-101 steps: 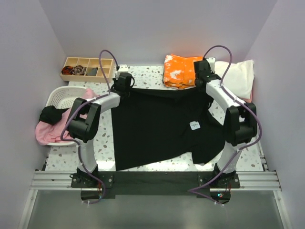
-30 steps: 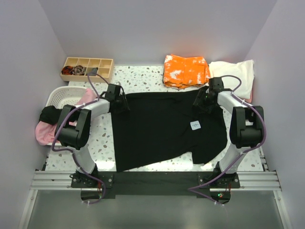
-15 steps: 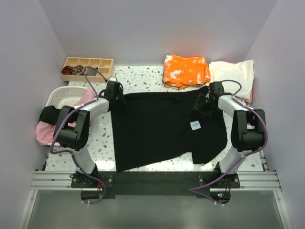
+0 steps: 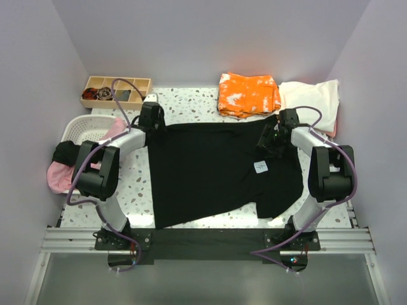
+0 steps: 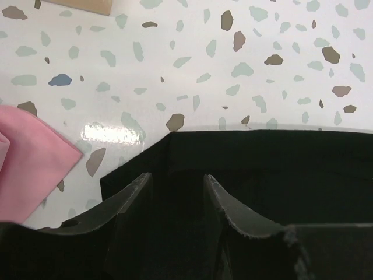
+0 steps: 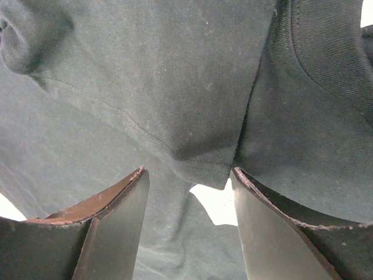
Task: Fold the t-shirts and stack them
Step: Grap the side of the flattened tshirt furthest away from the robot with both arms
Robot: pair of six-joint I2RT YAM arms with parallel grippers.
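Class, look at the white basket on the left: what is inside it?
A pink shirt and a black garment spill over the white basket's rim. Anything beneath them is covered, so it cannot be seen.

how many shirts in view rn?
4: black shirt spread in the middle, orange shirt and cream shirt at the back, pink shirt draped over the basket. Dark cloth there may be a fifth.
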